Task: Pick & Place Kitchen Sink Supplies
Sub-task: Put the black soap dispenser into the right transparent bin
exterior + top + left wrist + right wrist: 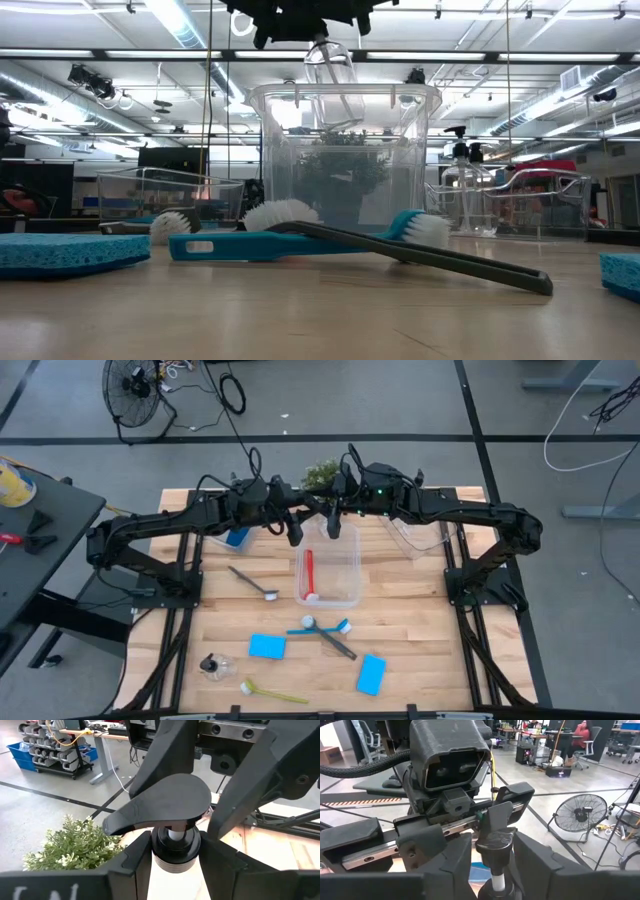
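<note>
A small clear pump bottle (335, 85) with a black pump top (160, 807) hangs high over the clear bin (328, 575) at mid table. A red brush (308, 575) lies in that bin. My left gripper (175, 865) and my right gripper (492, 865) meet nose to nose at the bottle, the left shut on its top, the right still closing. On the table lie a grey brush (252, 582), crossed blue and grey brushes (325, 630), two blue sponges (267, 647) (371, 674), a yellow-green brush (272, 693) and another pump bottle (215, 665) on its side. My left gripper pinches the black collar (175, 847) under the pump head between its two fingers (135, 862). It comes in roughly level from the table's left. The bottle hangs upright below, clear of the bin. My right gripper has its two fingers (535, 865) on either side of the pump head (495, 842), above the white stem. It comes in roughly level from the table's right, facing the left gripper.
A green potted plant (322, 472) stands at the far edge behind the grippers. A clear bin at far left holds a blue sponge (237, 538); another clear bin (420, 535) stands at far right. A fan (135, 390) stands on the floor beyond.
</note>
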Controlling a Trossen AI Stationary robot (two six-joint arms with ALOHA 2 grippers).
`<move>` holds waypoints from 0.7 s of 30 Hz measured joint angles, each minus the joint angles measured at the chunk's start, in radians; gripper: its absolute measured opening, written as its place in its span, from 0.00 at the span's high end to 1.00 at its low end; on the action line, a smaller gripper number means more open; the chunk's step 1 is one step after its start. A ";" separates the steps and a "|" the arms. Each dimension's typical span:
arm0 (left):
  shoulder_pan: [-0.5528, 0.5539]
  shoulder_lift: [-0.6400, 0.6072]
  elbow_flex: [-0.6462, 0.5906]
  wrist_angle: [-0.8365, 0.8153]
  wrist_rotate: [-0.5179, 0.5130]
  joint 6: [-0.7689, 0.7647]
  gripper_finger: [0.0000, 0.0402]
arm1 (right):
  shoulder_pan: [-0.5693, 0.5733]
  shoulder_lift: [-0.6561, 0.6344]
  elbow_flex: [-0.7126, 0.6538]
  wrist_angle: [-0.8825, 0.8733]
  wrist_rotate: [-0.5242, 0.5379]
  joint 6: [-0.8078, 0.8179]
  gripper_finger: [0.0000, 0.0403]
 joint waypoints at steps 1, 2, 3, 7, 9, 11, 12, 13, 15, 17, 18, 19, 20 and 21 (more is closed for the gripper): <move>0.000 0.000 0.000 0.000 0.000 0.000 0.64 | 0.000 0.000 0.000 0.000 0.000 0.000 0.65; 0.000 0.000 0.000 0.000 0.000 0.000 0.63 | 0.000 0.000 0.000 0.000 0.000 0.000 0.67; 0.000 0.000 0.000 0.000 -0.001 0.000 0.63 | 0.000 0.000 0.000 0.000 -0.001 0.000 0.68; 0.000 0.000 0.000 0.000 -0.001 0.000 0.63 | 0.000 0.000 0.000 0.000 -0.001 0.000 0.74; 0.000 0.000 0.000 0.001 -0.001 0.000 0.63 | 0.000 0.000 0.000 0.000 -0.001 0.000 0.76; 0.000 0.000 0.000 0.001 -0.001 0.000 0.63 | 0.000 0.000 0.000 0.000 -0.001 0.000 0.77; 0.000 0.000 0.000 0.001 -0.001 0.000 0.63 | 0.000 0.000 0.000 0.000 -0.001 0.000 0.77; 0.000 0.000 0.000 0.001 -0.001 0.000 0.63 | 0.000 0.000 0.000 0.000 0.000 0.000 0.77; 0.000 0.000 0.000 0.001 -0.001 0.000 0.62 | 0.000 0.000 0.000 0.000 -0.001 0.000 0.76; 0.000 0.000 0.000 0.001 -0.001 0.000 0.61 | 0.000 0.000 0.000 0.000 -0.001 0.000 0.76; 0.000 0.000 0.000 0.001 -0.001 0.000 0.61 | 0.000 0.000 0.000 0.000 -0.001 0.000 0.76; 0.000 0.000 0.000 0.001 -0.001 0.000 0.61 | 0.000 0.000 0.000 0.000 0.000 0.000 0.76; 0.000 0.000 0.000 0.001 -0.001 0.000 0.61 | 0.000 0.000 0.000 0.000 0.000 0.000 0.76; 0.000 0.000 0.000 0.001 0.000 0.000 0.61 | 0.000 0.000 0.000 0.000 0.000 0.000 0.77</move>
